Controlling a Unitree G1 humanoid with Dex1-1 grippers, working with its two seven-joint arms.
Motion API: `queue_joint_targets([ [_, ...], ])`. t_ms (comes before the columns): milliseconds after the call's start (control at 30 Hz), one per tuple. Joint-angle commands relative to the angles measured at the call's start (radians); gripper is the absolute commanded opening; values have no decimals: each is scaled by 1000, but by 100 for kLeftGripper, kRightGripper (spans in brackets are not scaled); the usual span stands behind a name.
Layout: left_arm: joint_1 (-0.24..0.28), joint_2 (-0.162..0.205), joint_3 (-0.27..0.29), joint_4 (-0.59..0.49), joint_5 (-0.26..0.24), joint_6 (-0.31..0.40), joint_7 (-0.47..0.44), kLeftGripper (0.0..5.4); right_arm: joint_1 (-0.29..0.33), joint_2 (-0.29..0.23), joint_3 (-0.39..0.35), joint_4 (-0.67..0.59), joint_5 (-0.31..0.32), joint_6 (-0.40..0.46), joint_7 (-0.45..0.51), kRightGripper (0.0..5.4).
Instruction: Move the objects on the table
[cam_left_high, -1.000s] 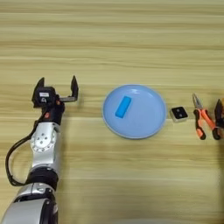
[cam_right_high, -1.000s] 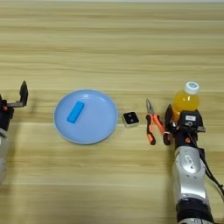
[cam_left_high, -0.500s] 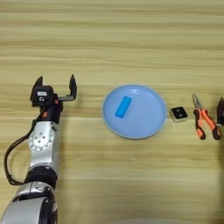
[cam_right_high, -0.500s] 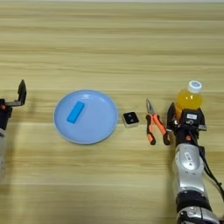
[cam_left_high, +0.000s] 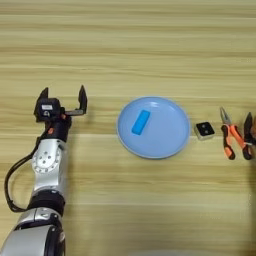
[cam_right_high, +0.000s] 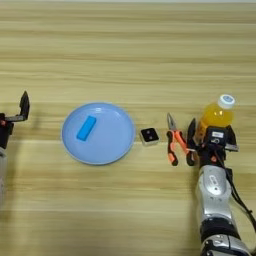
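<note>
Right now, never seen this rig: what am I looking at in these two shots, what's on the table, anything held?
It is a humanoid robot with two arms, each ending in two black fingers. Both pictures come from a stereo camera on its head, looking down; one eye sees further left, the other further right.

On the light wood-grain table lie a round light-blue plate with a small blue rectangular block on it, a tiny black-and-white square piece, orange-handled pliers and a small orange-liquid bottle with a white cap.

The left gripper sits left of the plate, fingers open, holding nothing. The right gripper is at the bottle, its fingers either side of it; a firm hold cannot be read.
</note>
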Motion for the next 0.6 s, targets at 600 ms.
queue_joint_targets([
  [600,-42,6,0,87,12,0,6,540,149,22,18,-240,-7,83,-24,536],
])
